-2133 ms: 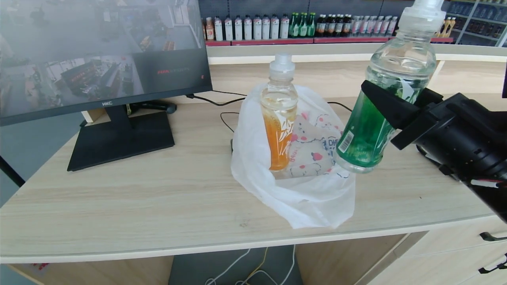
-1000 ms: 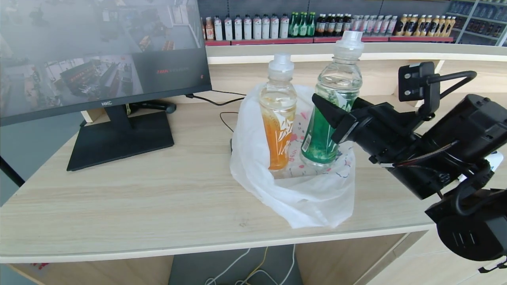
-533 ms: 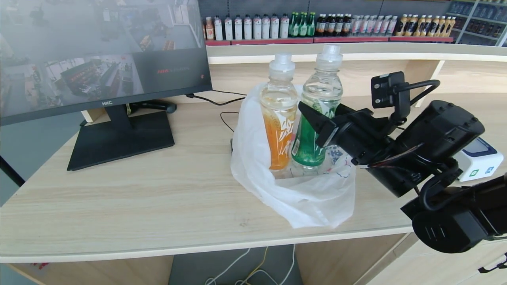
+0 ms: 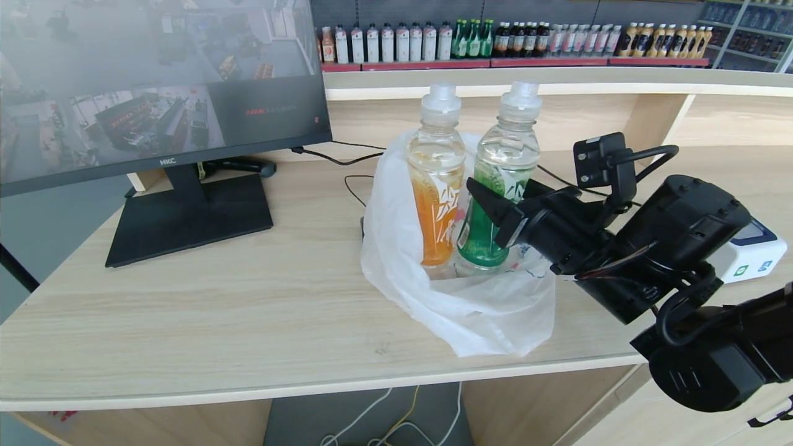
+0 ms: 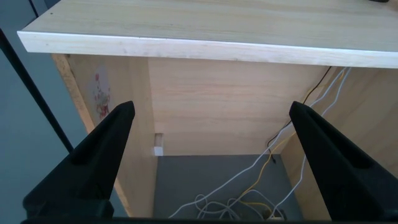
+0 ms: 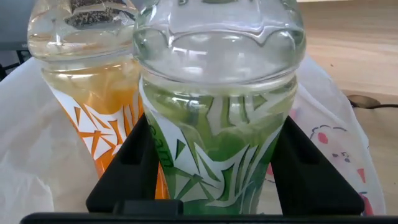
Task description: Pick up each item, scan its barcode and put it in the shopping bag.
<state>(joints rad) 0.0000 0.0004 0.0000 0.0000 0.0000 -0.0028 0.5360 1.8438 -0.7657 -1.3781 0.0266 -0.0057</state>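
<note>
End effector grips clear-plastic green bottle in crinkled bag.

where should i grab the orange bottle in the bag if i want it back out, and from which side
Probably the narrow neck just under the cap of the orange bottle, coming down from above. It stands upright in the shopping bag; the green bottle crowds its body on the right, but the two necks taper apart, leaving room for the jaws.
</note>
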